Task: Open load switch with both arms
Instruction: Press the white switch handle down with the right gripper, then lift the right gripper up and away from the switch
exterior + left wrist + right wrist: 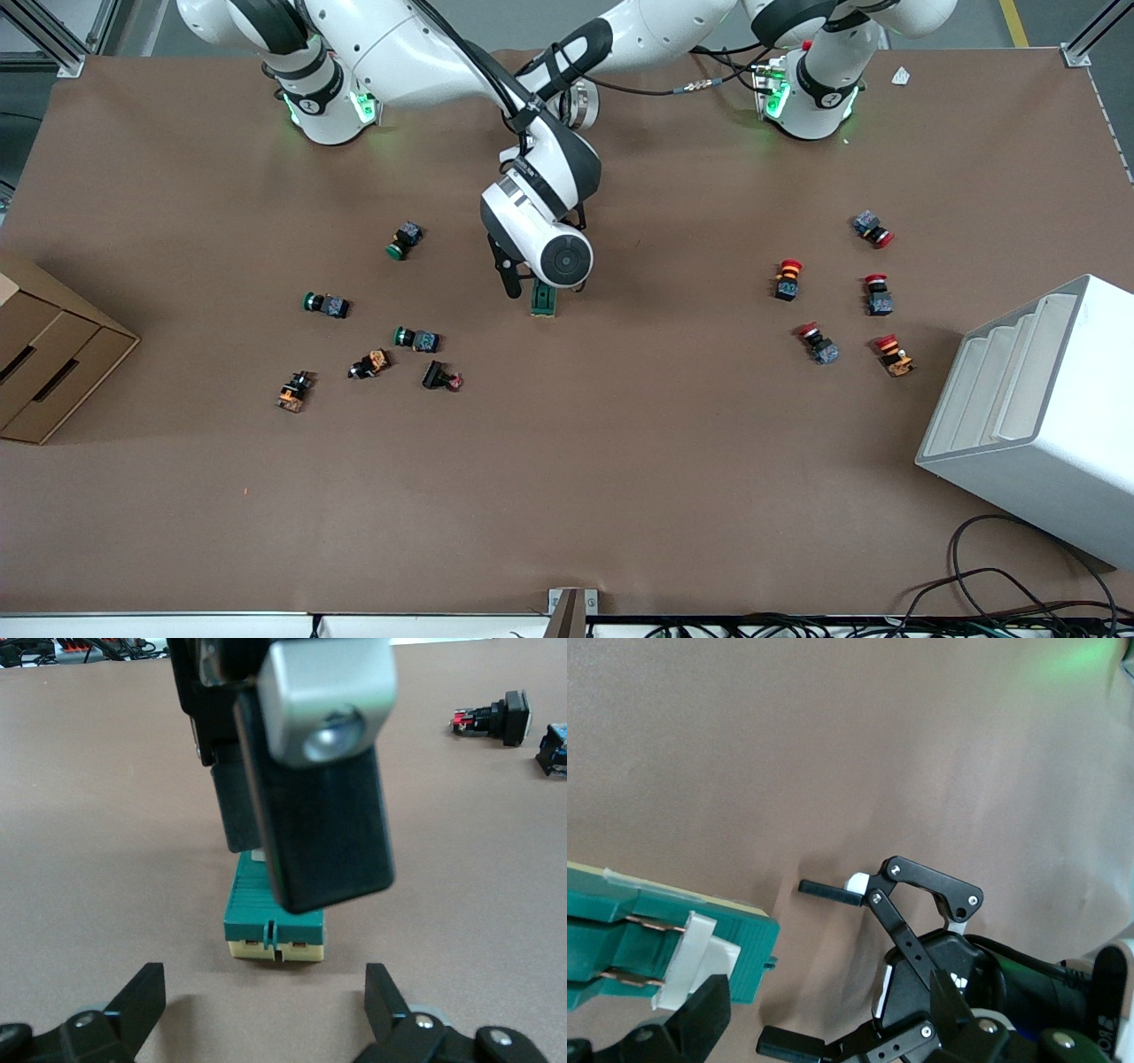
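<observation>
Both tools at load switch (543, 301), mid-table, clear surroundings.

A brown matte counter (620, 461) is carrying two scattered groups of small push buttons. Toward the right arm's end, three round green-capped push buttons (404, 240) (325, 304) (416, 338) are lying on their sides, with two orange-bodied black buttons (370, 363) (293, 392) and a black button with a red tip (441, 378) lying nearer the front camera. Toward the left arm's end, five red-capped push buttons (873, 229) (788, 279) (878, 294) (817, 343) (895, 354) are sitting well apart from one another. A white stepped plastic rack (1028, 416) is standing at that end's edge, and a brown cardboard drawer box (44, 354) is sitting at the other. Black cables (992, 594) are trailing along the counter's near edge.
</observation>
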Action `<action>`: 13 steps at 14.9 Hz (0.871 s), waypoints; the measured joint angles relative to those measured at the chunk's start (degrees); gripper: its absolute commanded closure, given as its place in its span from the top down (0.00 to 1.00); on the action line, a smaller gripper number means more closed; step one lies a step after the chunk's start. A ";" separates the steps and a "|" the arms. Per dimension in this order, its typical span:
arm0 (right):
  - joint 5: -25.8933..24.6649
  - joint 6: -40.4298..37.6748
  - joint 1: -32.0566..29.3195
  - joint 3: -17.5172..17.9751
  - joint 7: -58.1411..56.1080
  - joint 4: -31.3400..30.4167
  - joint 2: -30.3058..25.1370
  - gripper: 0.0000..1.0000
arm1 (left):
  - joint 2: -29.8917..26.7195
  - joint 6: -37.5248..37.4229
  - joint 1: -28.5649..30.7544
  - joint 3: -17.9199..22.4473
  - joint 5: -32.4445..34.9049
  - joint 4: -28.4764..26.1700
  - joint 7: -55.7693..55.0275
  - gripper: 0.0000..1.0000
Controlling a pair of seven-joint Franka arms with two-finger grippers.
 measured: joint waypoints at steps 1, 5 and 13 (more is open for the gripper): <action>-0.04 0.01 0.00 0.00 0.00 0.00 0.00 1.00 | 0.00 0.00 0.00 0.00 0.00 0.00 0.00 0.99; -0.42 0.06 -0.08 -0.39 -0.14 0.20 -0.02 1.00 | 0.00 0.00 0.00 0.00 0.00 0.00 0.00 0.99; -5.76 -9.21 -8.95 -1.99 -18.64 7.56 -3.79 1.00 | 0.02 0.05 0.04 -0.03 -0.18 0.17 -0.01 0.99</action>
